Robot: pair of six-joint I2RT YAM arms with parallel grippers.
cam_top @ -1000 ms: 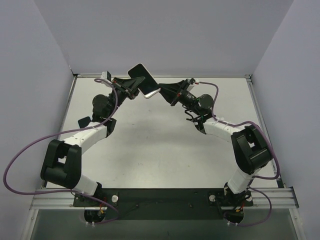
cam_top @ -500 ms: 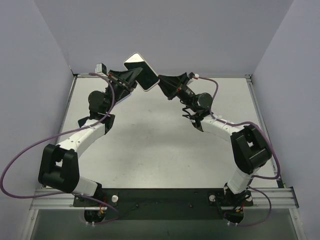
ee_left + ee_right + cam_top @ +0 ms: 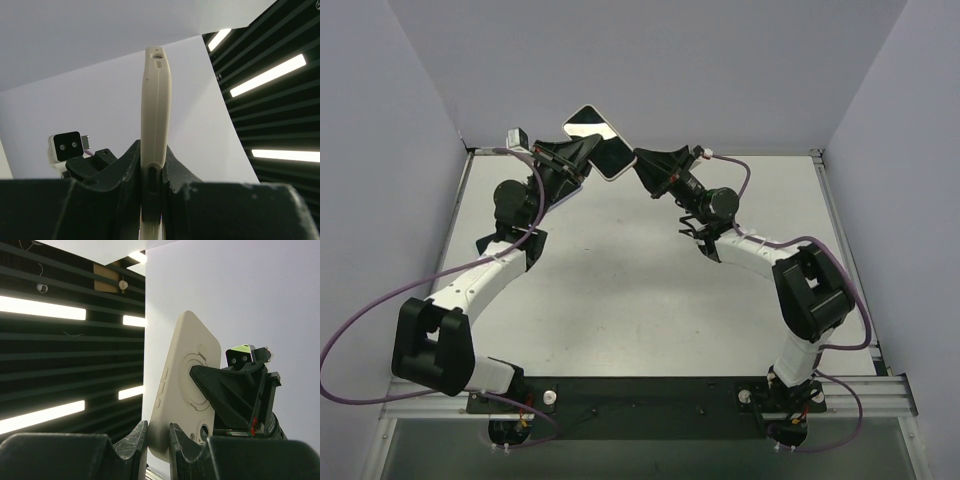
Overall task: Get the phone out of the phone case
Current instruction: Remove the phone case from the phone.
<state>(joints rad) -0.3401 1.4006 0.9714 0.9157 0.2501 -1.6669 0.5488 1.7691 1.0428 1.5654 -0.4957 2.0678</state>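
Item: phone [image 3: 592, 128] in its cream phone case [image 3: 155, 110], upper centre of the top view, dark screen showing. My left gripper [image 3: 151, 172] clenches the case, seen edge-on from that wrist. My right gripper [image 3: 158, 435] clenches its lower end. Only the right wrist view shows the ringed back.

Your table [image 3: 640, 300] is a white, matte top. Metal trim [image 3: 650, 152] runs along its 12 o'clock edge and down the 3 and 9 o'clock sides. At 6 o'clock a black plate [image 3: 650, 395] lies across the near edge, with an aluminium rail [image 3: 875, 395] spanning the same edge from side to side. The left arm base [image 3: 500, 380] sits on that plate at 7 o'clock and the right arm base [image 3: 790, 376] at 5 o'clock. Soft grey shadows fall on the top towards 12 o'clock.
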